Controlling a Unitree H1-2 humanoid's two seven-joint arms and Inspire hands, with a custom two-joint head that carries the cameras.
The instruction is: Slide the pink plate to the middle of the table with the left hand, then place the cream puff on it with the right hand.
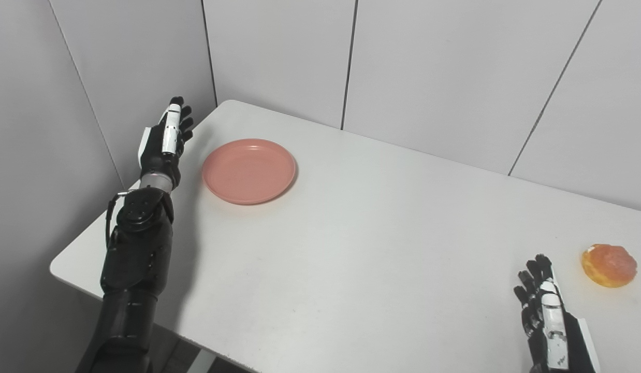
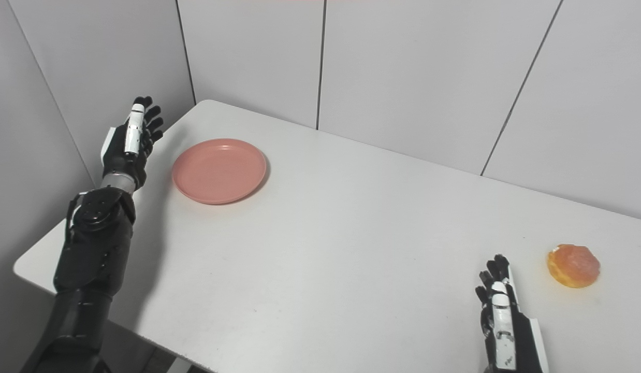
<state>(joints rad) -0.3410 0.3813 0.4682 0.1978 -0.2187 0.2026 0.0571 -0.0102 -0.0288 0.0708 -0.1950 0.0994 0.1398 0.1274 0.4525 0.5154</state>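
Left hand (image 1: 165,142) raised upright over the table's (image 1: 351,248) far-left edge, fingers extended and apart, empty, just beside the pink plate (image 1: 248,170), apparently without touching. Plate near the far-left corner; broad bare tabletop to its right. Right hand (image 2: 504,324) low at the near edge, fingers extended, empty. Cream puff (image 2: 573,266) near it, toward the right edge.

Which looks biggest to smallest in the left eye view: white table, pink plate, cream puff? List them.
1. The white rectangular table, by far the largest.
2. The round pink plastic plate.
3. The golden-brown cream puff, smallest though it lies nearer the camera.
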